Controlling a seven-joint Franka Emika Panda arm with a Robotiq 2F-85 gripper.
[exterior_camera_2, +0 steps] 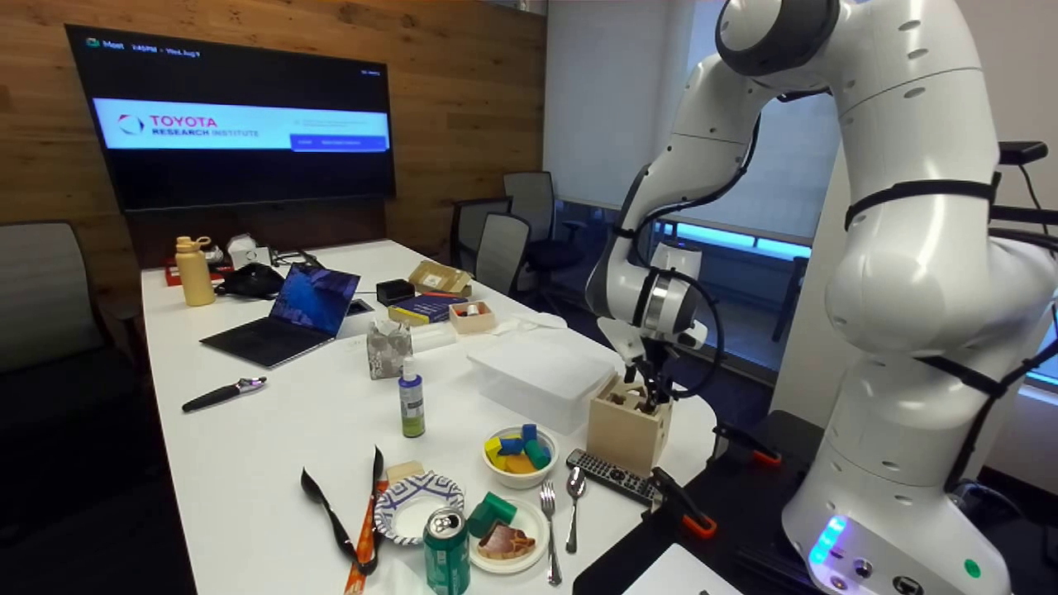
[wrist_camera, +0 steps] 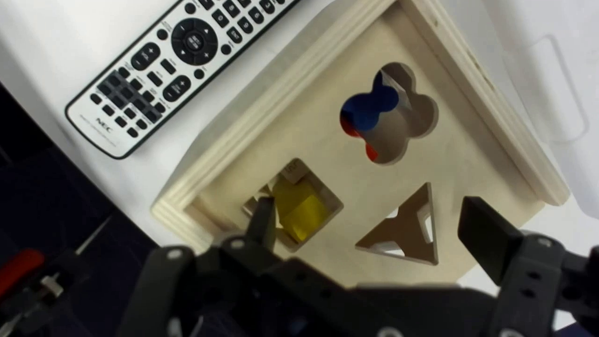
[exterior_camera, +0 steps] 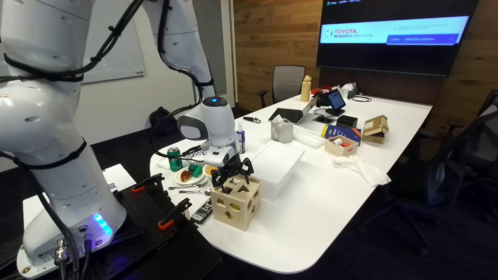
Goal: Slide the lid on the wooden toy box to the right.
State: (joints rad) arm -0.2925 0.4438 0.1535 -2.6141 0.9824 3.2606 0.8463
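Observation:
The wooden toy box (exterior_camera: 239, 218) is a pale cube with shape holes, standing on the white table; it shows in both exterior views (exterior_camera_2: 620, 434). Its lid (wrist_camera: 337, 187) is the flat top panel with clover, square and triangle holes, lying between the box's raised rims (wrist_camera: 496, 98). Yellow, blue and red pieces show through the holes. My gripper (wrist_camera: 369, 210) points down at the lid, fingers wide apart with nothing between them. Its left finger is at the square hole, partly covering it; how deep it sits cannot be told. The right finger is over the lid beyond the triangle hole.
A white translucent container (exterior_camera: 274, 167) stands close beside the box. A remote control (wrist_camera: 182, 56) lies along the box's other side. A bowl of coloured blocks (exterior_camera_2: 519, 475), a spoon (exterior_camera_2: 574, 504), a fork (exterior_camera_2: 550, 529) and a green can (exterior_camera_2: 446, 549) are nearby.

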